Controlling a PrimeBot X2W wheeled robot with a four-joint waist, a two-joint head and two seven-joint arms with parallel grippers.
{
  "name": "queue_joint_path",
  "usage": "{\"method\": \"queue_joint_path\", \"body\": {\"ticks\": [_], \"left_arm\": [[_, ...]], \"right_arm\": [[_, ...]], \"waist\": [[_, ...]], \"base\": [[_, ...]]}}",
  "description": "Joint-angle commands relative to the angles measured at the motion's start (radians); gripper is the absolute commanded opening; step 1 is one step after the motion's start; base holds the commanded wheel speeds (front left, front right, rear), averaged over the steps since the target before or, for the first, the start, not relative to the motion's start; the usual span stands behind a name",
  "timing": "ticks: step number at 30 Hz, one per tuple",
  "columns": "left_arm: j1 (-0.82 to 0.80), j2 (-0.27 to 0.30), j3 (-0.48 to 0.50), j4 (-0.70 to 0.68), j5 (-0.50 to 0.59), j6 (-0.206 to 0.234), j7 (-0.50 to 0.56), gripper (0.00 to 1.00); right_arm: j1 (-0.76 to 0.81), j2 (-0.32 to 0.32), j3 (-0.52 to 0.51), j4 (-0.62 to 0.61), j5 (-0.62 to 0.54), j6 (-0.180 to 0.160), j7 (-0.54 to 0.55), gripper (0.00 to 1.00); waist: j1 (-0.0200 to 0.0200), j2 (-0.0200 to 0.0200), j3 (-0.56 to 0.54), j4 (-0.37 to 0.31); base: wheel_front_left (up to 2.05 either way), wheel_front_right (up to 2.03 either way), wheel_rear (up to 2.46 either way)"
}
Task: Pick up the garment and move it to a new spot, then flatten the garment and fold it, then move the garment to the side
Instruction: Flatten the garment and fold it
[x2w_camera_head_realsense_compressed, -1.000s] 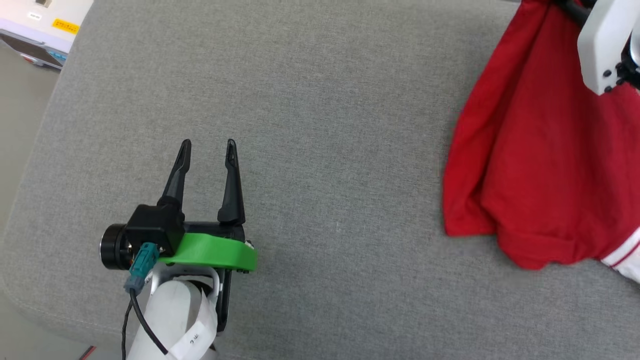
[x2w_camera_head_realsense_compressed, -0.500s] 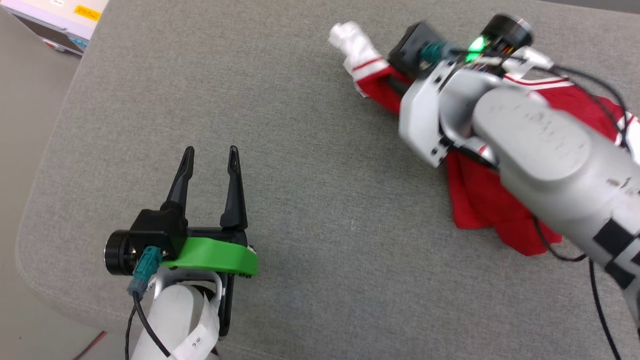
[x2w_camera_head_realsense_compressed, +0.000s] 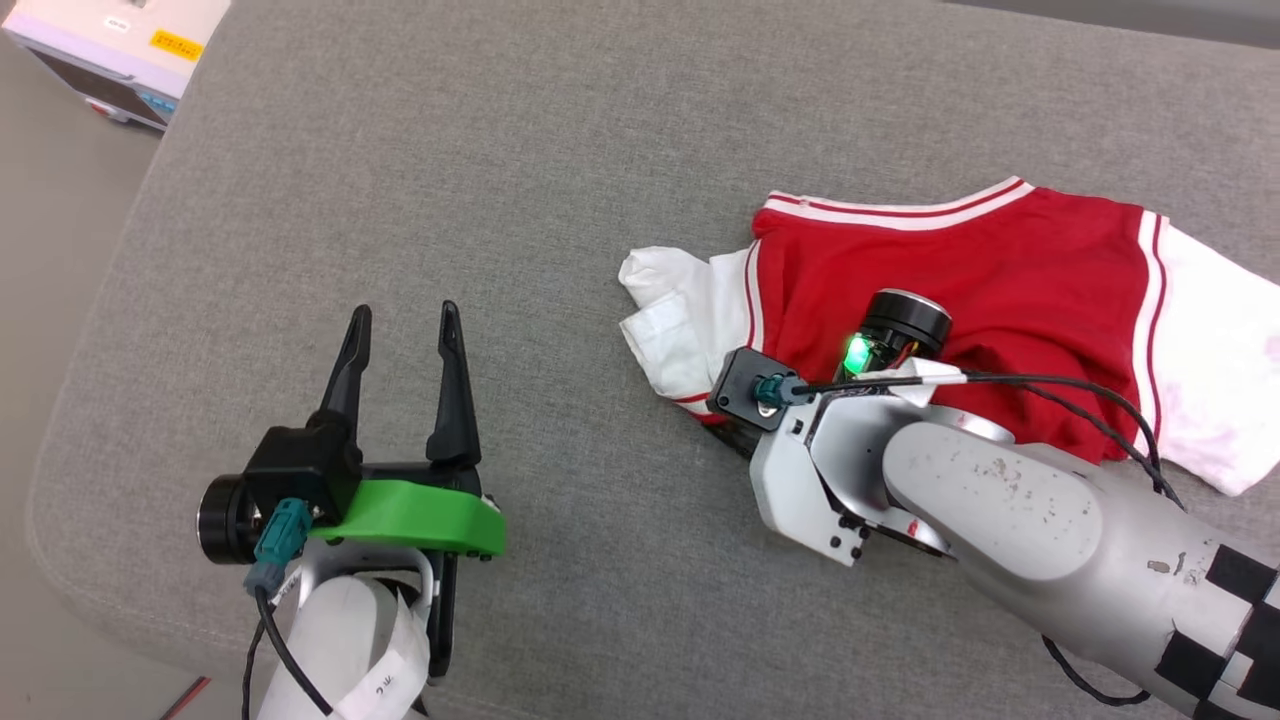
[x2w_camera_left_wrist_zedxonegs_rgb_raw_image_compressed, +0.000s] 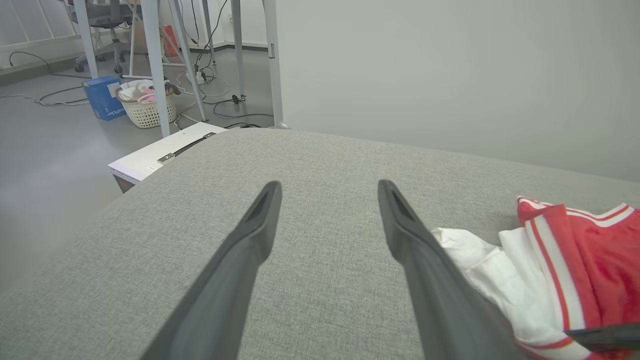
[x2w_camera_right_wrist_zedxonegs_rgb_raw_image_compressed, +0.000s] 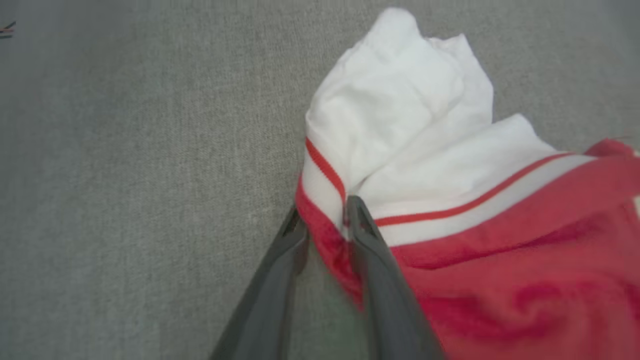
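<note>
OK, shirt (x2w_camera_head_realsense_compressed: 950, 270) is down on the right half of the grey cushion (x2w_camera_head_realsense_compressed: 500, 150), mostly spread out. Red body, white short sleeves, red-white striped trim along the top edge and at the sleeve seams. The sleeve (x2w_camera_head_realsense_compressed: 670, 320) at the left end is bunched and folded over itself. The other sleeve (x2w_camera_head_realsense_compressed: 1220, 370) lies flatter at the far right, with faint pink blotches. The body is creased near its lower edge.

Right arm (x2w_camera_head_realsense_compressed: 1010, 500) comes in from the lower right, low over the shirt's near edge, wrist aimed at the bunched sleeve, green light (x2w_camera_head_realsense_compressed: 856, 352) lit. Right jaws show a narrow gap, with a fold of red hem by the sleeve seam between the tips. That view is blurred, so cannot tell if it's pinched or loose.

Left arm (x2w_camera_head_realsense_compressed: 340, 640) sits lower left, well apart from the shirt. Left jaws are spread wide with nothing in them, pointing over bare cushion.

Black cable (x2w_camera_head_realsense_compressed: 1040, 380) from the right wrist loops across the red fabric. Off the cushion's far-left corner is a white box (x2w_camera_head_realsense_compressed: 110, 50) with a yellow label. On the floor beyond: wicker basket (x2w_camera_left_wrist_zedxonegs_rgb_raw_image_compressed: 146, 107), blue box (x2w_camera_left_wrist_zedxonegs_rgb_raw_image_compressed: 102, 97), table legs (x2w_camera_left_wrist_zedxonegs_rgb_raw_image_compressed: 155, 60).
</note>
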Motion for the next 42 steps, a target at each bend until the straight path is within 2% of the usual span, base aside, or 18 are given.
{"method": "queue_joint_path", "body": {"ticks": [1,6,7,12,18,27,31,35,39,42], "left_arm": [[0.011,-0.003,0.005,0.004,0.011,0.001,-0.006,1.00],[0.024,-0.003,0.025,0.009,0.031,-0.007,-0.006,1.00],[0.039,-0.003,0.041,0.011,0.046,-0.015,-0.006,1.00],[0.067,-0.003,0.076,0.011,0.069,-0.029,-0.006,1.00],[0.078,0.010,0.124,0.005,0.099,-0.062,-0.006,1.00],[-0.029,0.092,0.144,0.045,0.102,-0.134,-0.006,1.00],[-0.123,0.154,0.095,0.117,0.063,-0.157,0.000,1.00],[-0.242,0.232,0.008,0.162,0.001,-0.162,0.074,1.00],[-0.358,0.323,-0.118,0.182,-0.108,-0.162,0.204,1.00],[-0.445,0.383,-0.212,0.200,-0.214,-0.162,0.338,1.00]], "right_arm": [[0.005,-0.011,0.003,-0.002,0.008,-0.001,-0.036,1.00],[-0.002,-0.027,0.001,-0.011,0.039,-0.001,-0.180,1.00],[0.024,-0.047,-0.041,-0.016,0.047,-0.001,-0.267,1.00],[0.115,-0.077,-0.181,-0.025,0.017,-0.001,-0.379,1.00],[0.288,-0.081,-0.440,-0.044,-0.078,-0.001,-0.451,1.00],[0.573,-0.002,-0.871,-0.167,-0.285,-0.001,-0.477,1.00],[0.669,0.041,-0.991,-0.233,-0.353,-0.001,-0.468,1.00],[0.736,0.073,-1.061,-0.302,-0.398,-0.001,-0.442,1.00],[0.776,0.100,-1.108,-0.365,-0.427,-0.001,-0.421,1.00],[0.793,0.113,-1.123,-0.400,-0.440,-0.001,-0.406,1.00]], "waist": [[0.0000,0.0000,-0.018,-0.017],[0.0000,0.0000,-0.059,-0.045],[0.0000,0.0000,-0.090,-0.062],[0.0000,0.0000,-0.139,-0.096],[0.0000,0.0000,-0.182,-0.139],[0.0000,0.0000,-0.191,-0.181],[0.0000,0.0000,-0.182,-0.197],[0.0000,0.0000,-0.167,-0.215],[0.0000,0.0000,-0.147,-0.234],[0.0000,0.0000,-0.127,-0.249]], "base": [[0.00,0.00,0.00],[0.00,0.00,0.00],[0.00,0.00,0.00],[0.00,0.00,0.00],[0.00,0.00,0.00],[0.00,0.00,0.00],[0.00,0.00,0.00],[0.00,0.00,0.00],[0.00,0.00,0.00],[0.00,0.00,0.00]]}}
